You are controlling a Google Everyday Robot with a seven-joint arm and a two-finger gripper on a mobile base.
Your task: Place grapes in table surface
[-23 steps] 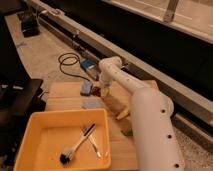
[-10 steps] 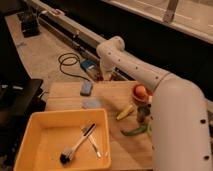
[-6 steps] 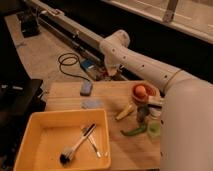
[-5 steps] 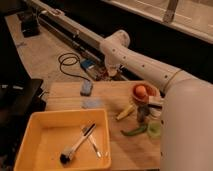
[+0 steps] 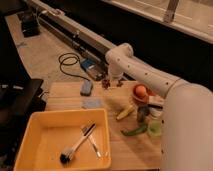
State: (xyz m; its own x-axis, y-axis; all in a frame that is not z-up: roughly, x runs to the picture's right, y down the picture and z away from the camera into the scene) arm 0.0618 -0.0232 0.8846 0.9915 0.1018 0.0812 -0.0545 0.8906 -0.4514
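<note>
Reaching over the far edge of the table, gripper open above the grapes. Lying under the gripper, close to the table edge.

From where I stand the gripper hangs at the table's far edge, and the dark cluster beneath it, perhaps the grapes, is too small to identify. The arm's bulk runs off the right edge, hiding the table behind it.
</note>
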